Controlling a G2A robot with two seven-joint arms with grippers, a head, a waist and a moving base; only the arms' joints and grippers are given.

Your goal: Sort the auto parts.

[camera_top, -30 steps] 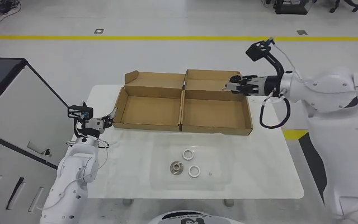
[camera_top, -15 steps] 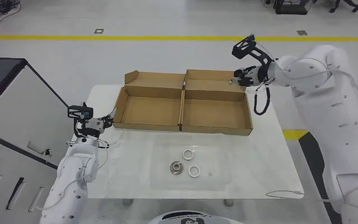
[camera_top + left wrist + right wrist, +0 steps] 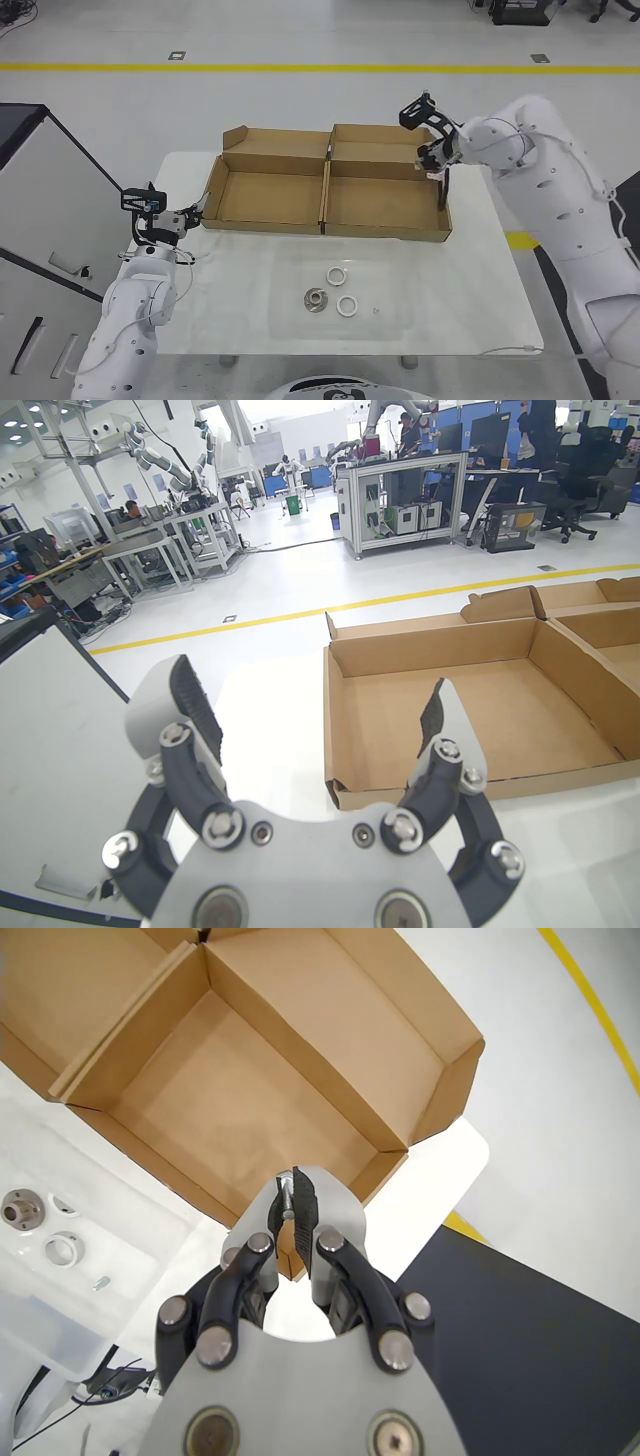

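My right gripper (image 3: 290, 1195) is shut on a small metal bolt (image 3: 286, 1202), held above the right edge of the right cardboard box (image 3: 240, 1113); from above that gripper (image 3: 428, 160) sits at the box's far right corner (image 3: 385, 205). The left cardboard box (image 3: 268, 197) stands beside it. A clear tray (image 3: 395, 300) holds two white rings (image 3: 338, 275) (image 3: 348, 306), a metal flange (image 3: 316, 298) and a tiny bolt (image 3: 376, 310). My left gripper (image 3: 320, 705) hangs open just off the left box's near left corner (image 3: 350, 750), with nothing between its fingers.
The white table (image 3: 480, 290) carries both boxes at the back and the tray at the front. A white cabinet (image 3: 40, 190) stands left of the table. Past the table's right edge lies a dark floor mat (image 3: 525, 1318).
The right arm has swung in from the right of the table and turned its gripper downward over the right box's far right corner. The left arm has kept still.
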